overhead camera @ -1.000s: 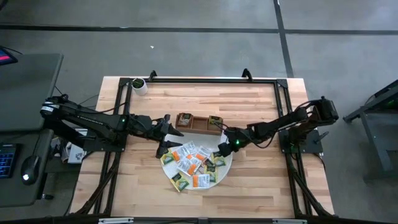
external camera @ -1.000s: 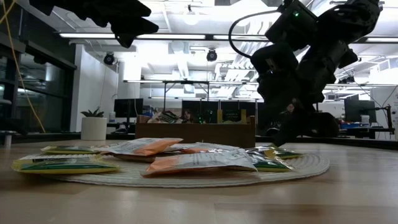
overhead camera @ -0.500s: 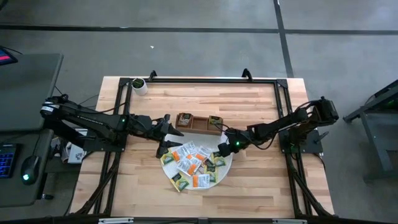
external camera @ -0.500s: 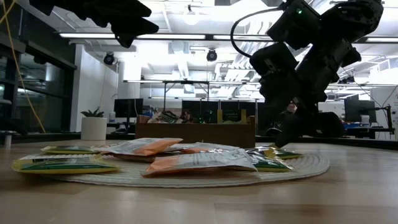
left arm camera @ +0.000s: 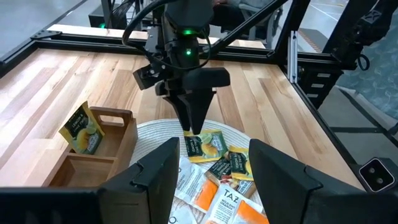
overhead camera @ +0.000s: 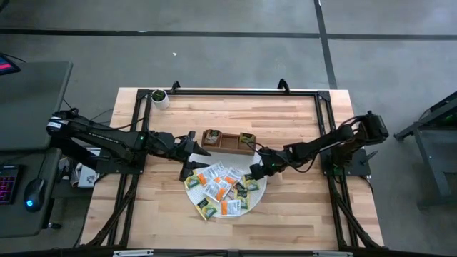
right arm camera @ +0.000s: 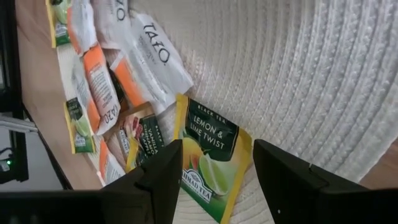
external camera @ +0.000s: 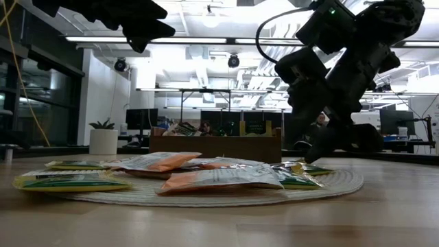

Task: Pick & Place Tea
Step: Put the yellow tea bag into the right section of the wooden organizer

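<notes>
Several tea packets (overhead camera: 220, 187) lie flat on the round white woven mat (overhead camera: 251, 202); one more leans in the left end compartment of the wooden tray (overhead camera: 230, 140). My right gripper (overhead camera: 251, 171) points down at the mat's far right part, open. A yellow-green lemon packet (right arm camera: 208, 155) lies flat on the mat between its fingers, also seen as the lemon packet (left arm camera: 208, 144) in the left wrist view. My left gripper (overhead camera: 191, 153) hovers open above the mat's far left edge, high over the table, its fingers (left arm camera: 155, 180) touching nothing. My right gripper comes at the lemon packet's end (right arm camera: 205, 186) slanting down from the table's right, one finger on each side of it. I cannot tell whether the fingertips touch the packet or the mat. The packet lies flat on the mat.
The tray (left arm camera: 93, 155) stands just beyond the mat's far edge. A small white pot with a plant (overhead camera: 160, 98) sits at the table's far left corner. Black frame rails (overhead camera: 243, 91) run along the far edge and both sides. Bare wood lies near the table's front.
My right gripper has rolled a little about its own pointing line while staying over the mat's far right part. The packets have stayed where they were.
</notes>
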Motion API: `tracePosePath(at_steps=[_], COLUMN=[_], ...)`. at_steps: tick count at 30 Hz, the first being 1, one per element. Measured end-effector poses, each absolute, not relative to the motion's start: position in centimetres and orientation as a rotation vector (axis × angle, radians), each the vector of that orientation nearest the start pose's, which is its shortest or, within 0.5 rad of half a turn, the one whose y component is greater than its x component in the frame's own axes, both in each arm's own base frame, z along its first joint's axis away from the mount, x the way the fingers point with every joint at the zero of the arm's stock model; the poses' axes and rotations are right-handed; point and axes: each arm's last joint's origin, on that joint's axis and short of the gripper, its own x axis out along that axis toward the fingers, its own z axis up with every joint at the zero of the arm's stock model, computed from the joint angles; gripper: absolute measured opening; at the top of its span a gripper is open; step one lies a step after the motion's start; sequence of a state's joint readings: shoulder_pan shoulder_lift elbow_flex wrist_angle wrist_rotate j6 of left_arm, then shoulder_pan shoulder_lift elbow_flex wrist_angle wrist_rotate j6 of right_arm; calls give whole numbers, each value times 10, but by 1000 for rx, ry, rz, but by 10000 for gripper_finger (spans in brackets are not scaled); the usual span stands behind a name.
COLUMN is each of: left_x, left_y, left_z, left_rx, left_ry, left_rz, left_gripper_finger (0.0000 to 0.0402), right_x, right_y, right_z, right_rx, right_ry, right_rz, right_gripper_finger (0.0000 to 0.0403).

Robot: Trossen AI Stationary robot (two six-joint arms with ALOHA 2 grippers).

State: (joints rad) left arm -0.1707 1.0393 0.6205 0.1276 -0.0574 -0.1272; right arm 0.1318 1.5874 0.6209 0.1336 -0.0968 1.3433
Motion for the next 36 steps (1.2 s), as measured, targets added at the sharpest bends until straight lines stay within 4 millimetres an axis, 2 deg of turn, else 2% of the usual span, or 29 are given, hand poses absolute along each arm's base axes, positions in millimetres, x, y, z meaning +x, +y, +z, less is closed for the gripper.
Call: tracePosePath(at_steps=[5,14,18,27,36], left_x=[224,224,224,224,224], left_y=[-37,-37,-37,-37,-37], left_z=[259,259,259,259,259], left_rx=[-93,-93,-93,-90,-90], left_ry=[295,294,294,295,295], left_rz=[-94,-94,-94,-94,-94], left_gripper_finger=[192,192,192,192,192], right_x=[279,279,278,276,278], right_y=[41,40,40,38,39], right_z=[120,118,117,114,116], right_rx=[1266,1261,1251,1199,1181], right_ry=[865,857,868,877,859], right_rz=[-365,-387,-408,-421,-387], right_gripper_finger=[193,187,149,15,2])
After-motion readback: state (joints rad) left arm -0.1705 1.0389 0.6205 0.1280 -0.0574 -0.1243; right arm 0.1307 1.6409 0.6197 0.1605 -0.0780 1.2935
